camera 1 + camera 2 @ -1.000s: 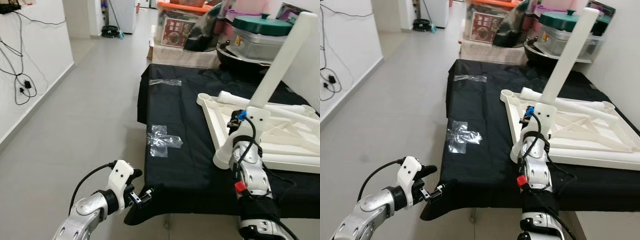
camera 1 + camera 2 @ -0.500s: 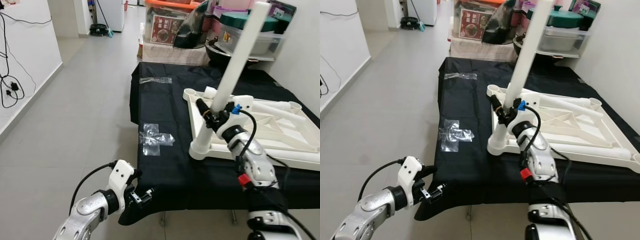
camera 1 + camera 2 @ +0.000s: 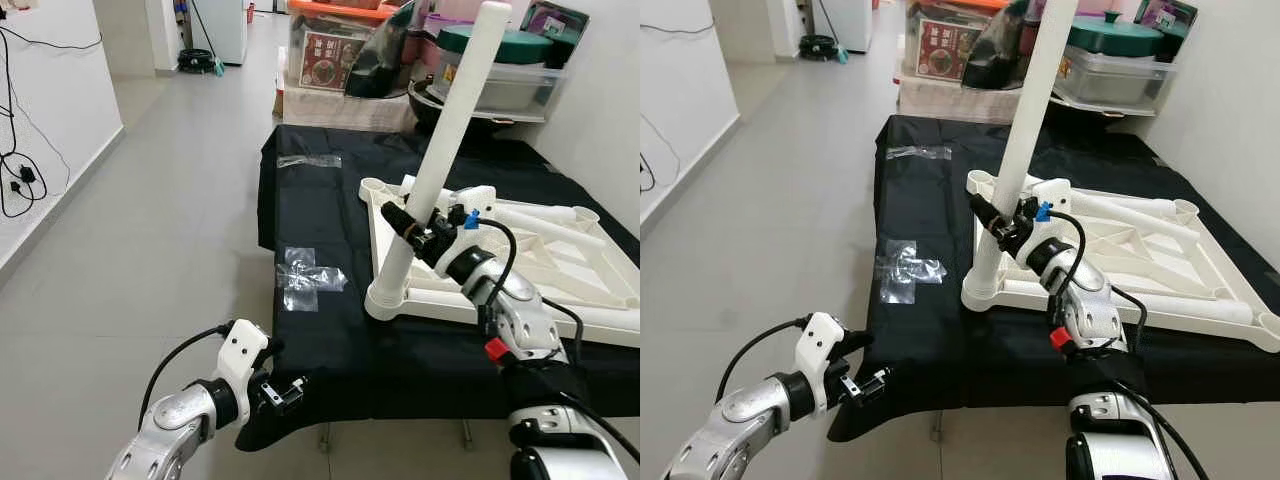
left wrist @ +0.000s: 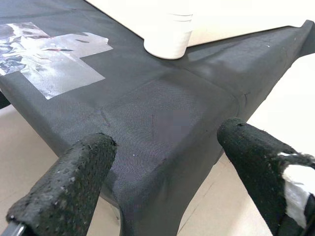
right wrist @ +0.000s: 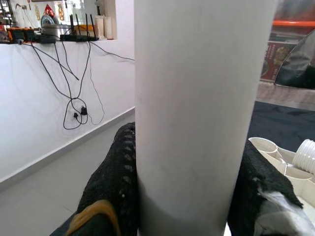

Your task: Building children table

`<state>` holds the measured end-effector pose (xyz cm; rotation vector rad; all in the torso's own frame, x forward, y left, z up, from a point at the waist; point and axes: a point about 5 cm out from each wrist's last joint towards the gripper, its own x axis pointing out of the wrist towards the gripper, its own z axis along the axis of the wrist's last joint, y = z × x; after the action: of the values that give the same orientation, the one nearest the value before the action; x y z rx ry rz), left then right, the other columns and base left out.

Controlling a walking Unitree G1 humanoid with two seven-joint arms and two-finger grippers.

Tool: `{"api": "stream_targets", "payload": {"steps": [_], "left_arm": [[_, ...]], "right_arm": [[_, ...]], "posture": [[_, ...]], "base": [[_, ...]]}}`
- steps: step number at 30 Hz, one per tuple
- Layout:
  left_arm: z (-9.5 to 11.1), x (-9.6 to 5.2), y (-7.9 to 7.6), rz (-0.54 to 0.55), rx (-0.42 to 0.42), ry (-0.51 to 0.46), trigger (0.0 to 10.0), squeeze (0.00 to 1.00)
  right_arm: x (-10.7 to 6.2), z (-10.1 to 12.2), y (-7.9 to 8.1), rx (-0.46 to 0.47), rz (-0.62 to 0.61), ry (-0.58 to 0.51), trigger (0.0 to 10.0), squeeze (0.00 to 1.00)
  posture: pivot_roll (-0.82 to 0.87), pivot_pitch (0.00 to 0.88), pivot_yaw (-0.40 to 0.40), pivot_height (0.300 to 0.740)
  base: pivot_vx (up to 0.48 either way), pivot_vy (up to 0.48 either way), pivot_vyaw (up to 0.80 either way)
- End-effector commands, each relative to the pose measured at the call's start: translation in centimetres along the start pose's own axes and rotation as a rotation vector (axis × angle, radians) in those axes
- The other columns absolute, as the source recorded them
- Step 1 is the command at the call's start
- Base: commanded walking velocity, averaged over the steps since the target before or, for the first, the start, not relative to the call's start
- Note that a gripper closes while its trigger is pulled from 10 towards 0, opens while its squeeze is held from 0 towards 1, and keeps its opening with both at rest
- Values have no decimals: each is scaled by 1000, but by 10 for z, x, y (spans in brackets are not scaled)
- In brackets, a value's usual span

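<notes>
The head's two eyes look forward and down from above the near edge of the black-covered table (image 3: 330,330), the right eye's picture set a little to the side. Both take in the upturned white tabletop (image 3: 520,270) and its standing leg (image 3: 445,140). The left wrist camera sits low off the table's near corner, close to the cloth, facing the leg's socket (image 4: 167,42). The right wrist camera presses against that leg, facing the wall (image 5: 54,113) beyond.
</notes>
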<state>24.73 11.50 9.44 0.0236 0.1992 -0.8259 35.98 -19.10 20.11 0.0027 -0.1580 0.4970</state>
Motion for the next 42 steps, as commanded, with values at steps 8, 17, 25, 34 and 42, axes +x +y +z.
{"api": "stream_targets", "payload": {"steps": [8,17,25,34,42], "left_arm": [[-2,3,-2,-6,-1,6,10000,0],[-2,2,-1,-6,-2,9,10000,0],[-2,4,-1,-6,-4,5,10000,0],[-3,3,-2,-6,-7,5,10000,0],[-2,4,0,-2,-1,3,10000,0]], "right_arm": [[-22,-20,-47,-98,-570,160,0,0],[-40,-32,-12,-140,-840,134,0,0],[-16,-24,20,-109,-726,120,10000,0],[-4,-6,26,-62,-458,11,10000,0],[0,16,4,-109,31,11,10000,0]], "posture": [[6,0,-120,740],[3,0,-115,740],[-4,0,-117,740],[2,0,-123,740],[12,0,-129,740]], "base": [[0,0,0],[0,0,0],[0,0,0],[0,0,0],[0,0,0]]}}
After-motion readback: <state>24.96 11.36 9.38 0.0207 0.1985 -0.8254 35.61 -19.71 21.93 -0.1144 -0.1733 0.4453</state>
